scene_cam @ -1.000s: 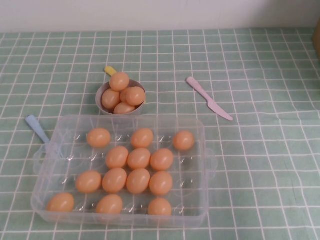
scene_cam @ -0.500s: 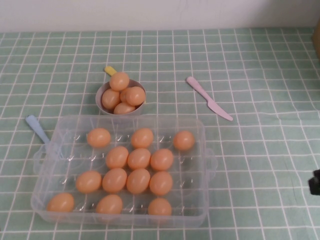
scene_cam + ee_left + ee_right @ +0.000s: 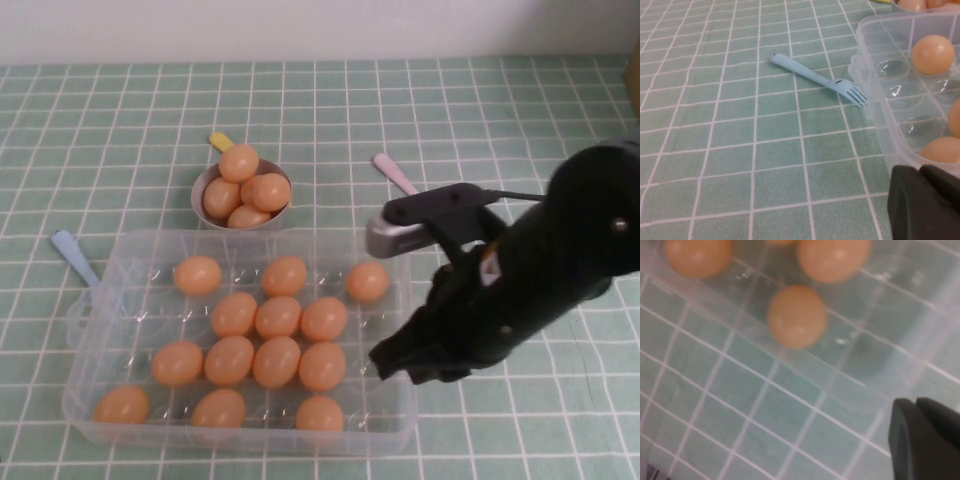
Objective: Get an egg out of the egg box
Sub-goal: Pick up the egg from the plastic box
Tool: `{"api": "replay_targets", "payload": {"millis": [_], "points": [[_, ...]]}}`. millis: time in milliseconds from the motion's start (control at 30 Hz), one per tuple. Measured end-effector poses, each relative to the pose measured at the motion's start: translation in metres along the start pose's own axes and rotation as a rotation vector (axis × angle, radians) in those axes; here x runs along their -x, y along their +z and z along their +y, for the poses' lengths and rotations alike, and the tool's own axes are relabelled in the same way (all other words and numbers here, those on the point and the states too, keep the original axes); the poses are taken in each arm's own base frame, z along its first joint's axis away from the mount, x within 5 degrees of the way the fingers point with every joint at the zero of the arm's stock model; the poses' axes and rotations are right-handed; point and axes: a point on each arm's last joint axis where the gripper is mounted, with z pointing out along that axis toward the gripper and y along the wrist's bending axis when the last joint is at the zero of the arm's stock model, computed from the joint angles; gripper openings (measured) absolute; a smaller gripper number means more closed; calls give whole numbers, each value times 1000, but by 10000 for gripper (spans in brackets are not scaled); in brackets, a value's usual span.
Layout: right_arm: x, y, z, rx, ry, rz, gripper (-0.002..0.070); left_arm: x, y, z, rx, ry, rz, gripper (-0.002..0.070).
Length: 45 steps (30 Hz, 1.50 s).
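Plainly, no egg had left the egg box (image 3: pixel 412 330). Thirteen eggs (image 3: pixel 278 317) lay in its moulded cups, in four loose rows: three at the far side, three next, four after that and three along the near wall, with several cups bare between them. The egg (image 3: pixel 322 366) at the right end of the row of four lay closest to the right end effector (image 3: pixel 392 362), which hung above the box's right side, near its handle, apart from every egg. That end effector was closed. Its wrist camera looked down on the box's clear wall (image 3: pixel 850 360), and one egg (image 3: pixel 796 316) sat just inside it.

Behind the box stood one small round grey bowl (image 3: pixel 203 182), heaped with five more eggs (image 3: pixel 270 191). One yellow utensil (image 3: pixel 220 141) poked out from behind it.

One pale blue fork (image 3: pixel 75 258) lay on the green checked surface (image 3: pixel 120 120) at the box's far left corner, its tines pointing at the box's left handle. One pink knife (image 3: pixel 395 172) lay to the right of the bowl, partly hidden by the right arm.

The left end effector (image 3: pixel 922 202) showed only in its own wrist view, low beside the box's left wall, and it too was closed.
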Motion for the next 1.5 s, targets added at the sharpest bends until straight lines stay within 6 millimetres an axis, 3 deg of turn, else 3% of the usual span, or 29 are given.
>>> {"api": "replay_targets", "payload": {"millis": [167,300,500,633,833,1267,1500], "points": [[22,26,29,15,-36,32,-6,0,0,0,0,0,0,-3],[36,41,42,18,-49,54,73,0,0,0,0,0,0,-3],[51,63,46,0,15,100,362,0,0,0,0,0,0,-3],[52,72,45,-18,101,117,468,0,0,0,0,0,0,-3],[51,81,45,-55,177,127,496,0,0,0,0,0,0,-3],[38,91,73,-64,145,139,498,0,0,0,0,0,0,-3],[41,93,69,-97,192,101,498,0,0,0,0,0,0,-3]]}}
